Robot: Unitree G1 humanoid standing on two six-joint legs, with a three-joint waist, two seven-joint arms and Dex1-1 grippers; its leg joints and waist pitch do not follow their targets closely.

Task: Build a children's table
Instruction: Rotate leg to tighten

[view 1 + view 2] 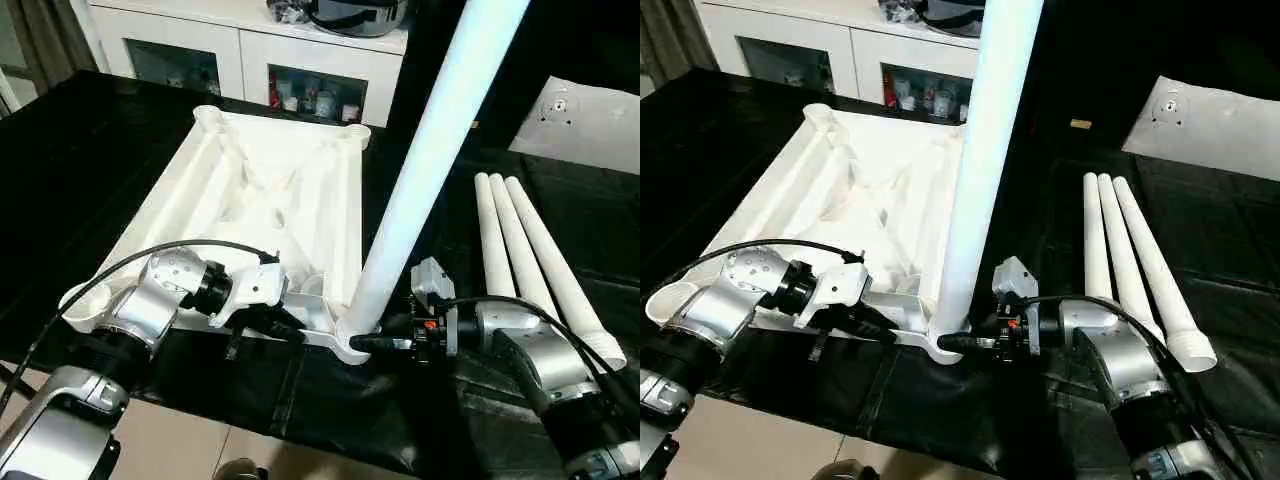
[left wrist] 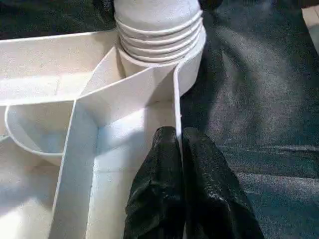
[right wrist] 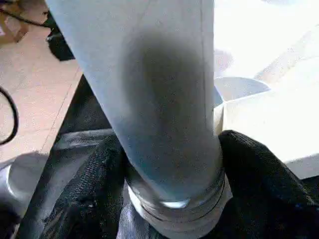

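Pinching the tabletop's rim, the left claw is closed; the right claw grips the upright leg.

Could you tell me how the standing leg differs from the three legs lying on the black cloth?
The standing leg rises upright from a corner socket of the tabletop; the three loose legs lie flat, side by side. The right gripper closes around the standing leg's threaded base; the loose legs go untouched. All are white tapered tubes.
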